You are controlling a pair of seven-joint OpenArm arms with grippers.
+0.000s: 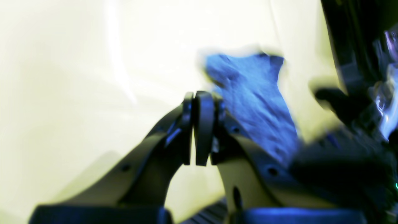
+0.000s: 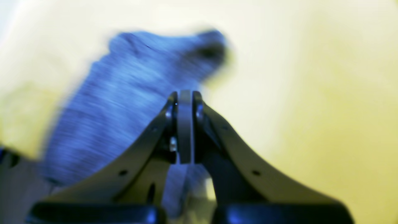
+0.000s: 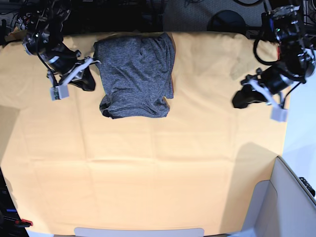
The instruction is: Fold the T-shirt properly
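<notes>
Lying folded on the yellow-orange table cloth [image 3: 148, 163], T-shirt [image 3: 137, 74]; left gripper [image 1: 199, 127] and right gripper [image 2: 185, 130] pressed together, holding nothing.

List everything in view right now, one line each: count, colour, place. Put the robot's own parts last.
T-shirt: one, heathered dark grey, folded into a rough rectangle, lying at the far middle of the table, nearer the right arm.
table cloth: one, yellow-orange, creased, covering the whole table top.
grey panel: one, pale grey, at the near corner on the left arm's side; what it is cannot be told.
right gripper: one, black, jaws shut with nothing between them, beside the T-shirt's edge and apart from it in the base view.
left gripper: one, black, jaws shut and empty, over bare cloth well away from the T-shirt.
</notes>
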